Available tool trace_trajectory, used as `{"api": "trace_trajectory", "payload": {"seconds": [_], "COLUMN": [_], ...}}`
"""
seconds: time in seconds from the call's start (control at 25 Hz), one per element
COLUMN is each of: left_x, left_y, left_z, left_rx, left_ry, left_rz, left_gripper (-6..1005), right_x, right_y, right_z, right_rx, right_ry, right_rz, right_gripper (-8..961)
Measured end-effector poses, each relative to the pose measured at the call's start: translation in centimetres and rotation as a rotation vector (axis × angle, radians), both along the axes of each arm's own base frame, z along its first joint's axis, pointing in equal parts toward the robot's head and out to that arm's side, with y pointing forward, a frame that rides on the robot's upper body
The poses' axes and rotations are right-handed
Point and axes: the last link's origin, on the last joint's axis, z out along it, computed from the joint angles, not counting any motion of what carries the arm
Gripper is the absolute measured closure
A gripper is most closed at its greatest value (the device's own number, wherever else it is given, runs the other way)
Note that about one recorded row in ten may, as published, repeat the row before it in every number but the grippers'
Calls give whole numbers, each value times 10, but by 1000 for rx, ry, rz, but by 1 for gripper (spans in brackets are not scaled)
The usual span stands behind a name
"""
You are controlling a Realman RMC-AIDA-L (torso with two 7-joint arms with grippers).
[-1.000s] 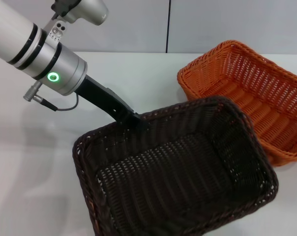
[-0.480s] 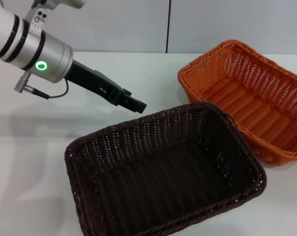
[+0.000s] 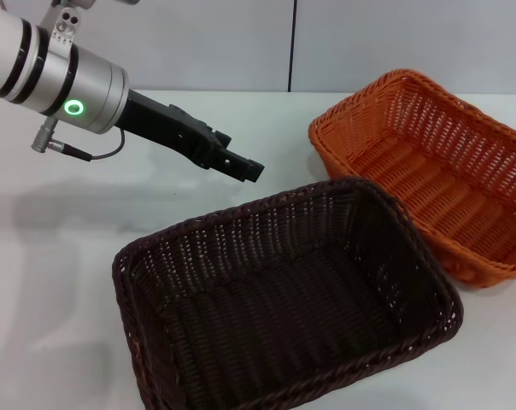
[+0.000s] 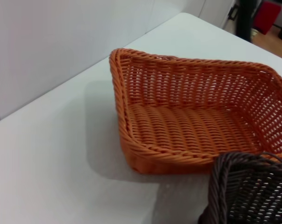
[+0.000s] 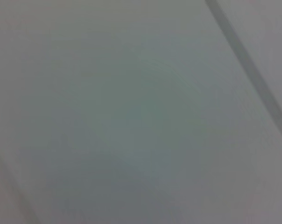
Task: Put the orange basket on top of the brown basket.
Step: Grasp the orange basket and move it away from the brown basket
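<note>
The brown basket lies flat and empty on the white table in the head view, near the front. The orange basket sits behind it to the right, also empty, its near long side close to the brown basket's far right corner. My left gripper hovers in the air above the table, just behind the brown basket's far rim, open and holding nothing. The left wrist view looks across the orange basket, with a corner of the brown basket beside it. My right gripper is out of view.
A grey wall with a vertical seam runs along the table's far edge. The right wrist view shows only a plain grey surface. White tabletop stretches out to the left of both baskets.
My left gripper let go of the brown basket's far rim, and the basket dropped flat onto the table. The gripper then lifted and drew back slightly. The orange basket has not moved.
</note>
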Motion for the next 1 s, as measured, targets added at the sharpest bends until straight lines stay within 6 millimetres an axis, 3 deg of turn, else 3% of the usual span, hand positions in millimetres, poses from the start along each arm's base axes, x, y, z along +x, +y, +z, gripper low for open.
{"api": "trace_trajectory", "payload": {"seconds": [0.16, 0.32, 0.36, 0.52, 0.72, 1.0], "left_x": [-2, -4, -5, -7, -8, 4], "left_y": [2, 3, 3, 4, 5, 10], "left_z": [-1, -1, -1, -2, -1, -4], "left_rx": [14, 26, 29, 35, 42, 36], "left_ry": [4, 3, 4, 9, 14, 50], "left_rz": [-4, 0, 1, 6, 8, -38], "left_gripper": [155, 156, 156, 156, 156, 157], "right_x": [-22, -34, -34, -27, -20, -9], "right_y": [-1, -2, -2, -14, -29, -42], "right_z": [32, 72, 72, 106, 113, 102], "right_rx": [-193, -467, -467, -547, -635, -771], "right_ry": [8, 77, 77, 142, 174, 151], "right_rz": [70, -18, -18, -180, -287, -425], "right_gripper": [233, 233, 233, 232, 233, 233]}}
